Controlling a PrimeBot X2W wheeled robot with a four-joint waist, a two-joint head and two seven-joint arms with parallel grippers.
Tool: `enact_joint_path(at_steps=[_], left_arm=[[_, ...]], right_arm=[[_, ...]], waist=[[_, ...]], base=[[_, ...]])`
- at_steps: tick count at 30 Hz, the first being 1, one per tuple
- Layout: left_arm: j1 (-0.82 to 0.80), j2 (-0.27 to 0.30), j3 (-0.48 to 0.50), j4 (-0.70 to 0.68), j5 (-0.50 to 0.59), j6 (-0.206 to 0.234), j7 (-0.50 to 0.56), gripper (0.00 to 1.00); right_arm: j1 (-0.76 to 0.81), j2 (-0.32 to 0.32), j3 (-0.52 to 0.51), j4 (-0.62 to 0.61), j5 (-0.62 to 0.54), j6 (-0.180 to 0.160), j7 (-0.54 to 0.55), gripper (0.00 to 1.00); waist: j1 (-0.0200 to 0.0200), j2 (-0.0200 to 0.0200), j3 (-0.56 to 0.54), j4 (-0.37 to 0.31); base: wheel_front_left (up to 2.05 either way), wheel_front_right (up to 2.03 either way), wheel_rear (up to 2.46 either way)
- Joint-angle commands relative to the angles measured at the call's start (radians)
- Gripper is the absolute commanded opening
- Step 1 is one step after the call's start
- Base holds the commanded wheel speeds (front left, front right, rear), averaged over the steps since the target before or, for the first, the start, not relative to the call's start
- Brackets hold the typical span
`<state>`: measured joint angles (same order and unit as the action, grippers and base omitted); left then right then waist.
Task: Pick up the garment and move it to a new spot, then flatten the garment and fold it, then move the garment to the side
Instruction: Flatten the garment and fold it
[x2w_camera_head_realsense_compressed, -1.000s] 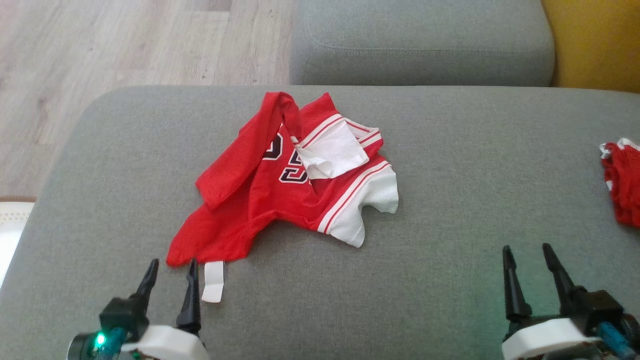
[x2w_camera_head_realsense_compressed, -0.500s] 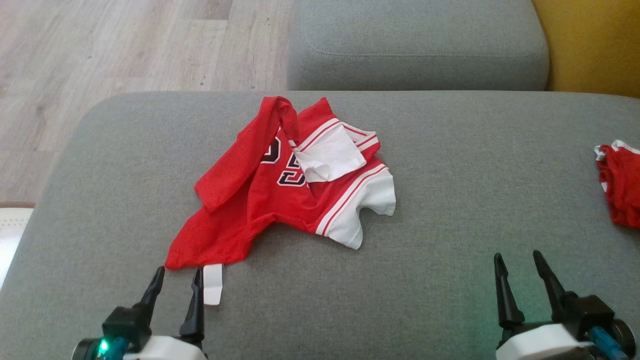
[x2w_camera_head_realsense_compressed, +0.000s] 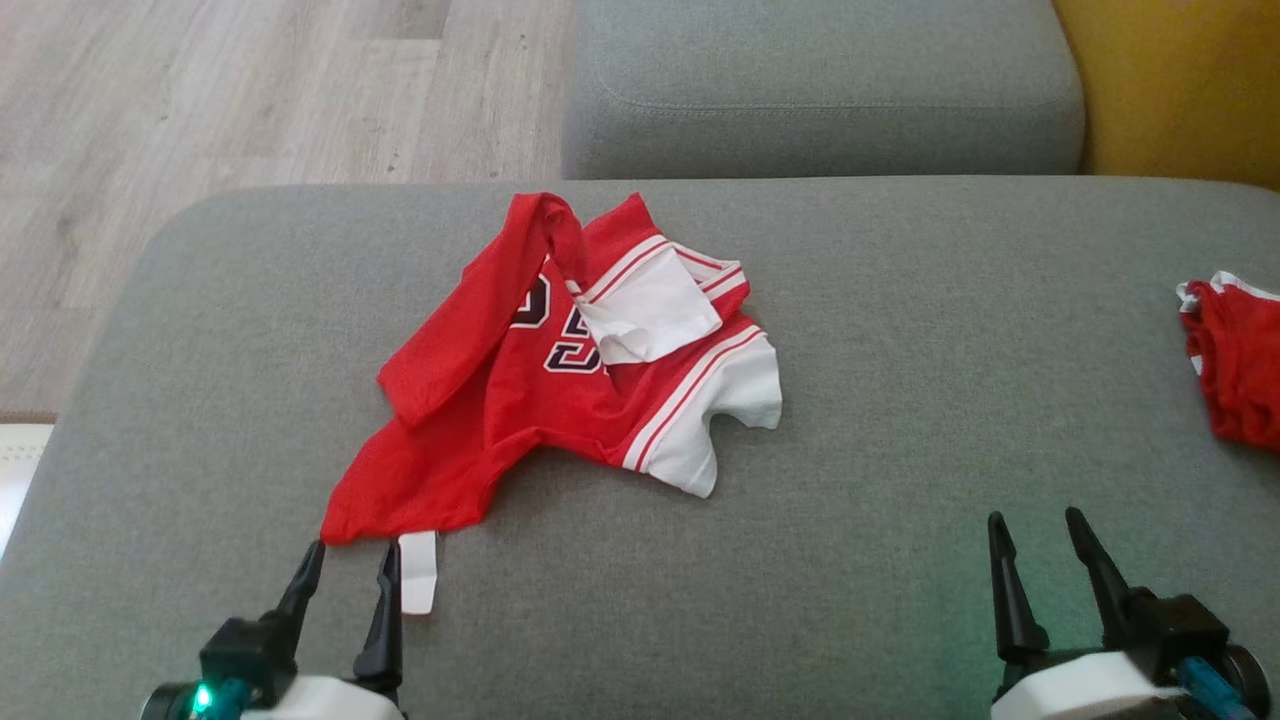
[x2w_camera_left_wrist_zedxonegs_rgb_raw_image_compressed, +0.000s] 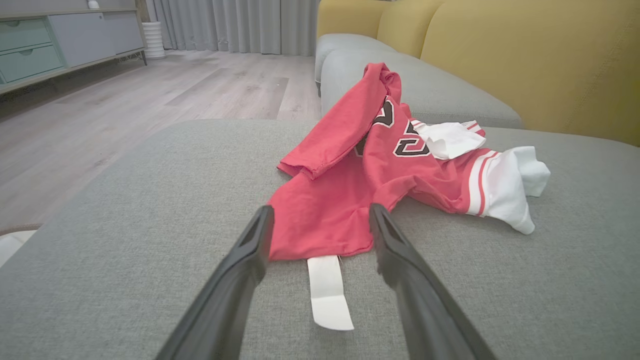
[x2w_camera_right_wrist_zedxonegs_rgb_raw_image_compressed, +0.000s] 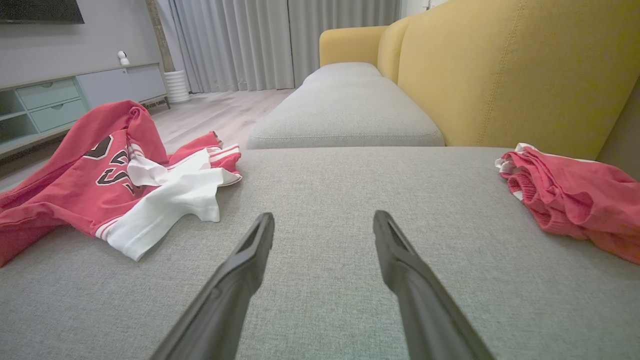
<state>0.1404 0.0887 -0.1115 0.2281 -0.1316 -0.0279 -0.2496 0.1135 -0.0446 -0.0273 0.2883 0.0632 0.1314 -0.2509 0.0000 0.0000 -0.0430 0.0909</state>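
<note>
Left wrist view: garment (x2w_camera_left_wrist_zedxonegs_rgb_raw_image_compressed: 400, 155) lies just ahead of left end effector (x2w_camera_left_wrist_zedxonegs_rgb_raw_image_compressed: 320, 209); right end effector (x2w_camera_head_realsense_compressed: 1032, 513) well apart; both wide, empty.

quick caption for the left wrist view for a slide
Open left gripper poised at the hem of a crumpled red jersey on a grey sofa cushion.
</note>
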Motion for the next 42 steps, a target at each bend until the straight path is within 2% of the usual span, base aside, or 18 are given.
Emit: enact_joint_path(at_steps=[1, 14, 33, 38, 42], left_arm=[[-0.045, -0.005, 0.045, -0.024, 0.014, -0.008, -0.012, 1.00], [-0.097, -0.003, 0.046, 0.042, 0.038, -0.056, -0.012, 1.00], [-0.119, -0.014, 0.055, 0.070, 0.056, -0.071, -0.012, 1.00], [-0.158, -0.013, 0.060, 0.137, 0.057, -0.054, 0.009, 1.00], [-0.230, -0.005, 0.061, 0.160, 0.054, -0.045, 0.088, 1.00]], right_arm=[[-0.031, -0.006, 0.025, -0.025, 0.008, -0.001, -0.011, 1.00], [-0.034, -0.006, 0.033, -0.020, 0.011, -0.001, -0.011, 1.00], [-0.050, -0.006, 0.040, -0.023, 0.009, -0.001, -0.011, 1.00], [-0.119, -0.024, 0.094, 0.005, 0.042, -0.001, 0.000, 1.00], [-0.241, -0.066, 0.181, 0.032, 0.099, -0.001, 0.102, 1.00]], waist=[[0.0000, 0.0000, -0.001, 0.000], [0.0000, 0.0000, 0.004, 0.000], [0.0000, 0.0000, 0.012, -0.002], [0.0000, 0.0000, 0.028, 0.005], [0.0000, 0.0000, 0.070, 0.016]], base=[[0.00, 0.00, 0.00], [0.00, 0.00, 0.00], [0.00, 0.00, 0.00], [0.00, 0.00, 0.00], [0.00, 0.00, 0.00]])
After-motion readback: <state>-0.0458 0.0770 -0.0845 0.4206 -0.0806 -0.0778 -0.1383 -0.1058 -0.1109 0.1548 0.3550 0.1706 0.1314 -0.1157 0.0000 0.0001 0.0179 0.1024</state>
